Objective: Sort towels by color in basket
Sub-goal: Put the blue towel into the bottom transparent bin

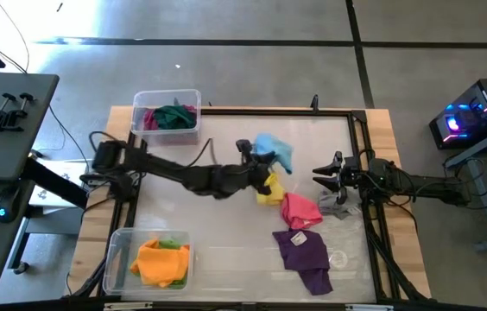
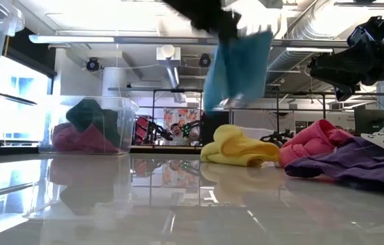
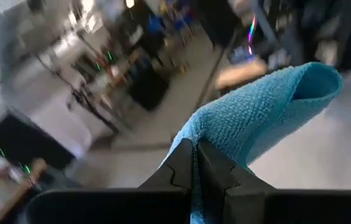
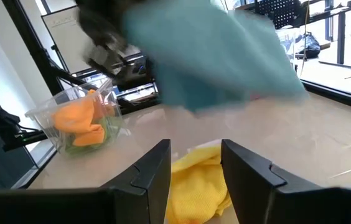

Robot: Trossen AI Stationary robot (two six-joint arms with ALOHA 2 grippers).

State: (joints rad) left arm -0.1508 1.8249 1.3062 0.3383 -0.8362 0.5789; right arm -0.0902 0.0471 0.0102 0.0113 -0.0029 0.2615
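Light blue towel (image 2: 236, 68) hanging above the glossy table (image 2: 178, 204), yellow towel (image 2: 238, 146), pink towel (image 2: 314, 139) and purple towel (image 2: 355, 163) lying together, clear bin (image 2: 127, 112) holding green and magenta cloths

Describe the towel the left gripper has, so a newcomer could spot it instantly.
Start at the table and follow the left arm from its left edge to the middle. There the left gripper, shut, holds the light blue towel hanging above the surface. It is the only towel off the table: the yellow towel, pink towel and purple towel lie bunched up below it.
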